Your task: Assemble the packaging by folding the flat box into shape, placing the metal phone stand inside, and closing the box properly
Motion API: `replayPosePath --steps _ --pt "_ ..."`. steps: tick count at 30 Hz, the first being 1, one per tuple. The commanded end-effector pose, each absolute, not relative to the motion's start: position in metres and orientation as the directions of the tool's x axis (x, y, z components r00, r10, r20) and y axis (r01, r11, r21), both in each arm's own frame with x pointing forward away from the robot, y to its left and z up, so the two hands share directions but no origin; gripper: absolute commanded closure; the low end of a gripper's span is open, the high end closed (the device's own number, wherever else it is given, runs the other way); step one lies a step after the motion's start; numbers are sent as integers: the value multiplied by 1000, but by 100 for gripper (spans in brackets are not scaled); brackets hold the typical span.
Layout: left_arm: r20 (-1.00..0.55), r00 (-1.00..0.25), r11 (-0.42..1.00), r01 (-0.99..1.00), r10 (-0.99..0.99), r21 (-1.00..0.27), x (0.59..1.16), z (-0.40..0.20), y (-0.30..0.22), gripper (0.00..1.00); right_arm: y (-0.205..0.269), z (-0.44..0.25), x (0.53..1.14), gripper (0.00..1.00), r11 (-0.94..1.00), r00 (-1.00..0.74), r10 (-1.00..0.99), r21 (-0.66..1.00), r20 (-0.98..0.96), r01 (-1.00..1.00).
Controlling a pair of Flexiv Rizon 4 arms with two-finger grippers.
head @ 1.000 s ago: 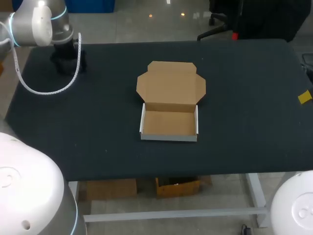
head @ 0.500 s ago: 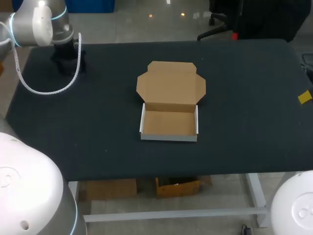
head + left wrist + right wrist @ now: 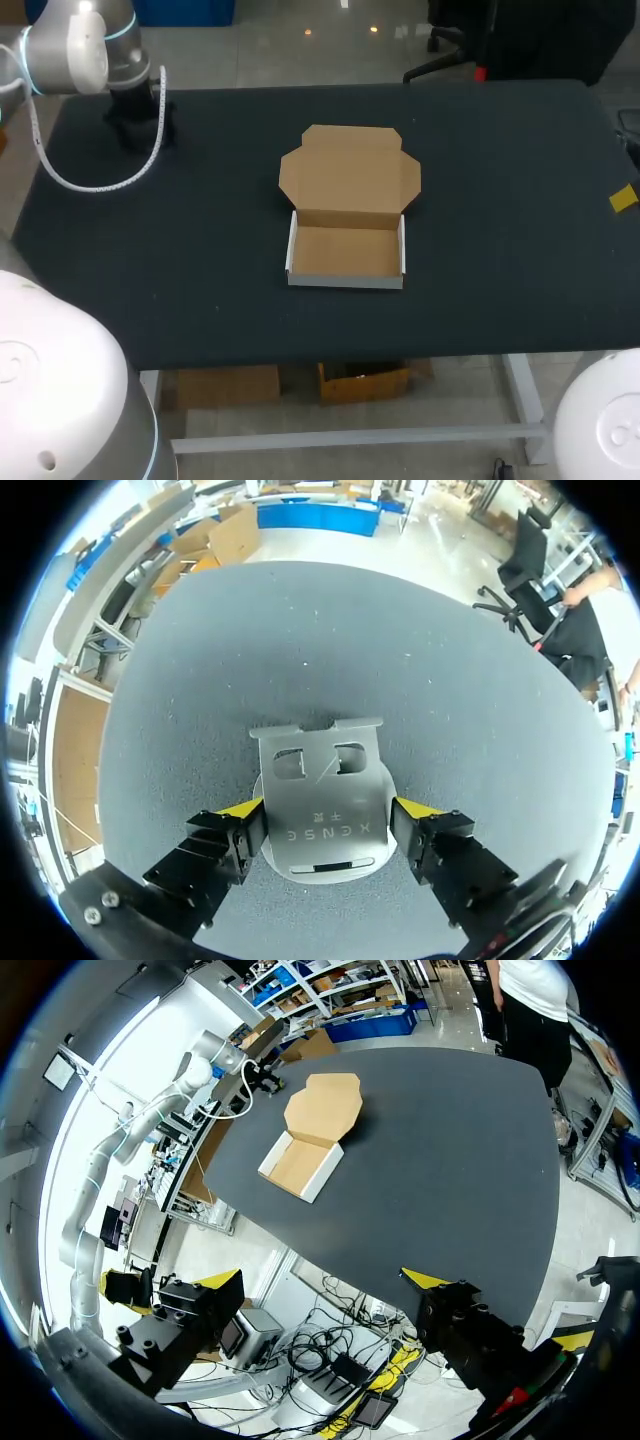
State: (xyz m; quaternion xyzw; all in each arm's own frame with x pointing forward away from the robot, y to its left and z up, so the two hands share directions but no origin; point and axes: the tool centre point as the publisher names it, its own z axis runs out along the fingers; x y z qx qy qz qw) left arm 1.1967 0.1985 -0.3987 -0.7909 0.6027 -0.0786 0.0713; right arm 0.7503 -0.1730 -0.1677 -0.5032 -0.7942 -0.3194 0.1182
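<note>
— Table layout, biggest thing first?

— The dark table (image 3: pixel 500 250) carried the cardboard box (image 3: pixel 346 252) near its middle. The box was folded into a shallow tray with white outer walls. Its brown lid (image 3: pixel 350 170) lay open and flat on the far side.

— Where was the phone stand?

— Well apart from the box, at the table's far left corner, under the left arm (image 3: pixel 80 50). In the left wrist view the phone stand (image 3: pixel 320 770) was a silver metal plate with two cut-outs, resting on the table surface with its rounded base toward the wrist.

— And the left gripper relative to it?

— The left gripper (image 3: pixel 329 808) sat right over the stand. One yellow tip met each side edge of the plate, so it was clamped on the stand between its fingers.

— The right one?

— The right gripper (image 3: pixel 320 1279) hung off the table's near right edge with its fingers spread wide, holding nothing. From there the box lay well ahead of it across the table, and the left arm was beyond the box at the far corner.
</note>
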Motion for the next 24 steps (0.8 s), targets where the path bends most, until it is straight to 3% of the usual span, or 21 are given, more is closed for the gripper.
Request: replayPosePath --steps 1,12,14,16,18,20,21,23,24 --pt "34 262 -264 -944 -964 -200 1203 -401 199 21 -173 -166 749 0 290 -465 724 388 509 875" --pt "31 263 -263 -943 -964 -203 1207 -401 199 25 -173 -166 749 0 290 -465 724 388 509 875" --pt "30 262 -263 -943 -964 -203 1207 -401 199 29 -173 -166 749 0 290 -465 724 388 509 875" --pt "31 262 -263 -943 -965 -203 1208 -402 199 40 -173 -166 749 0 290 -465 724 388 509 875" --pt "32 260 -261 -944 -965 -202 1208 -402 199 44 -173 -166 749 0 290 -465 724 388 509 875" --pt "34 258 -259 -945 -966 -202 1208 -402 199 57 -173 -166 749 0 290 -465 724 388 509 875" --pt "34 257 -259 -945 -966 -202 1208 -402 199 67 -173 -166 749 0 290 -465 724 388 509 875" --pt "37 257 -259 -944 -966 -202 1208 -402 200 100 -173 -166 749 0 290 -465 724 388 509 875" --pt "38 257 -259 -944 -966 -203 1208 -401 200 100 -173 -166 749 0 290 -465 724 388 509 875"
